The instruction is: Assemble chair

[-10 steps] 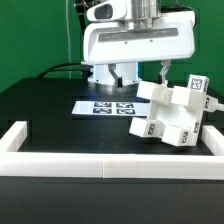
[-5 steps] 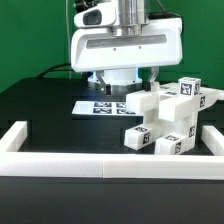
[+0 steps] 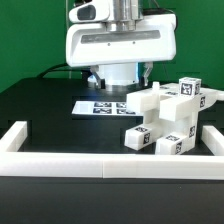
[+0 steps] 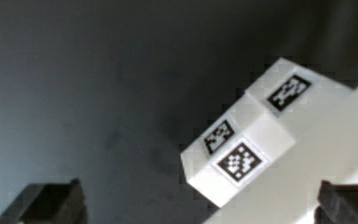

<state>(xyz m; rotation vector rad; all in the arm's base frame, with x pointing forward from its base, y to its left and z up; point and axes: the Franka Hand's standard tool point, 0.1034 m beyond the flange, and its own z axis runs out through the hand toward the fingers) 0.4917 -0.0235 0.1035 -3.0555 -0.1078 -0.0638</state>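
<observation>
Blocky white plastic chair [image 3: 170, 120], a chunky cluster of square-tagged cubes, sits on the matte black table [image 3: 45, 120] just beside the marker board [image 3: 98, 106], on the exterior view's right. Gripper [image 4: 197, 205] hangs above the table, dark fingers spread wide, holding nothing.

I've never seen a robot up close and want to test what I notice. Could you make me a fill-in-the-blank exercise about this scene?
1. The chair stands on the exterior view's ____ side of the table.
2. The table top is coloured ____.
3. The gripper has its jaws ____, holding nothing.
4. The marker board lies ____ on the table.
Missing words: right; black; open; flat.
</observation>
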